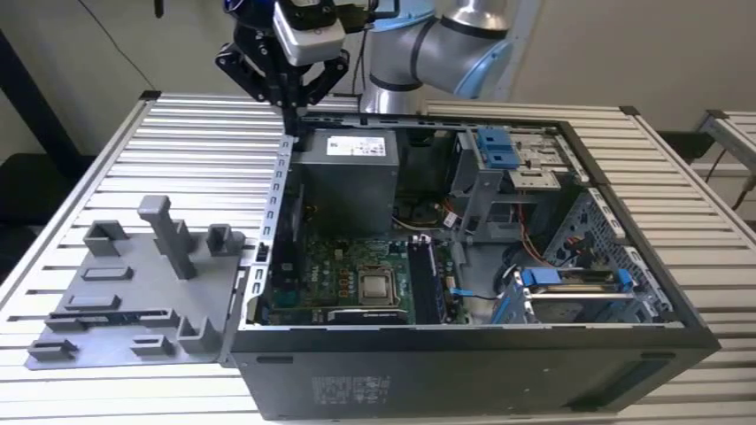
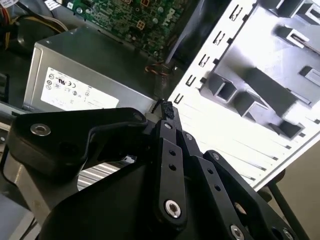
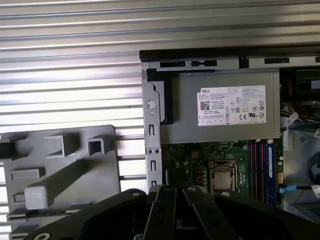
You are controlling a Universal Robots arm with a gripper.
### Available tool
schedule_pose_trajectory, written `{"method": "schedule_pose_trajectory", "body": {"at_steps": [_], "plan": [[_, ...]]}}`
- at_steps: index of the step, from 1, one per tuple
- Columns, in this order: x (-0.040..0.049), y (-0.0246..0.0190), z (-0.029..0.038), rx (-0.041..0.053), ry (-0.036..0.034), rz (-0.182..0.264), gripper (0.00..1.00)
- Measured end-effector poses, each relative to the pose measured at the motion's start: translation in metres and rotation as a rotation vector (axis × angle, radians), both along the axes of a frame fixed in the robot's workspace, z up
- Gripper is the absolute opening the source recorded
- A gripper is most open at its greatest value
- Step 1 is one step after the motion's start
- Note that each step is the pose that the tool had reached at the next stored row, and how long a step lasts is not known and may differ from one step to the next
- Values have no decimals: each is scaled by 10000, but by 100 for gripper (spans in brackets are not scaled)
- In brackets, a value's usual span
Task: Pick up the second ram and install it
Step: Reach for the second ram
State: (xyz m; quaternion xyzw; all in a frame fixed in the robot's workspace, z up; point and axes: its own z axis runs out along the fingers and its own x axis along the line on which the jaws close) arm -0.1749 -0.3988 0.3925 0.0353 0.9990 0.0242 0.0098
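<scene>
A thin dark strip (image 1: 85, 316) lies along the near part of the flat grey holder tray (image 1: 136, 288); it looks like the second ram, though I cannot tell for sure. My gripper (image 1: 290, 106) hangs above the far corner of the open computer case (image 1: 473, 363), far from that strip. Its black fingers (image 2: 170, 150) meet at the tips with nothing between them. Below the tips lie the case's side wall and the grey power supply (image 3: 225, 107). The memory slots (image 3: 260, 170) beside the processor socket hold one dark stick (image 1: 422, 276).
A grey T-shaped post (image 1: 165, 232) and smaller brackets stand on the tray at the exterior view's left. The case holds the motherboard (image 1: 343, 276), cables and blue drive brackets (image 1: 567, 279). All rests on a slatted metal table (image 1: 177, 150).
</scene>
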Motion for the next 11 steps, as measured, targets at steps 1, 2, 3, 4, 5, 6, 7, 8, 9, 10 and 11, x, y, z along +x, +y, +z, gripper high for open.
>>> {"method": "schedule_pose_trajectory", "body": {"at_steps": [1,2,3,4,5,6,7,8,9,10,11], "plan": [[-19,0,0,-1,1,0,11],[-38,0,0,-1,1,0,11],[-60,0,0,0,1,0,11],[-81,0,0,0,1,-1,11],[-101,0,0,-1,1,-1,11],[-121,0,0,0,1,-1,11],[-143,0,0,0,1,-1,11],[-165,0,0,0,1,0,11],[-188,0,0,-1,1,0,11],[-214,0,0,0,1,1,11],[-237,0,0,-1,1,0,11]]}}
